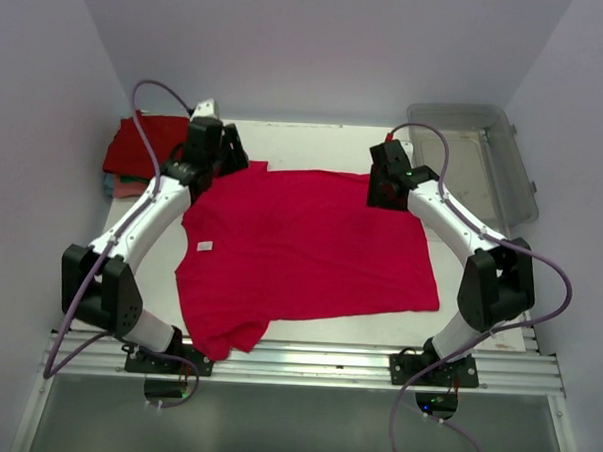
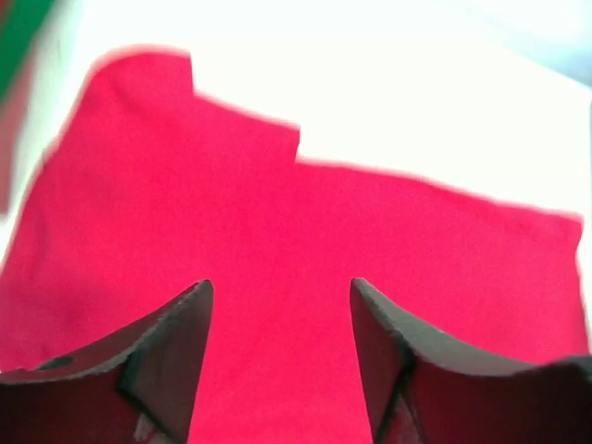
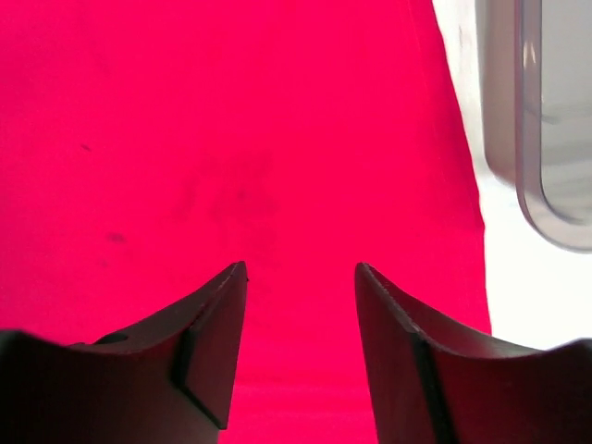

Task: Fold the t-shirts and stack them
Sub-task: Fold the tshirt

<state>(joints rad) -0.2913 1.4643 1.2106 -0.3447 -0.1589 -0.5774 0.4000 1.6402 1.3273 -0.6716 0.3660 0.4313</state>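
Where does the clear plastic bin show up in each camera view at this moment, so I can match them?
Top external: the bin is at the upper right, past the shirt's far right corner.
Left wrist: not in it.
Right wrist: the bin is in the upper right corner, only its rounded edge, cut off by the frame.
Shared landmark: the red t-shirt spread flat, which fills much of both wrist views.

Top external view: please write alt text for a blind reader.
A bright pink-red t-shirt lies spread flat on a white table, with the left gripper and right gripper over its far edge. Folded shirts sit at the far left; a clear bin at the far right.
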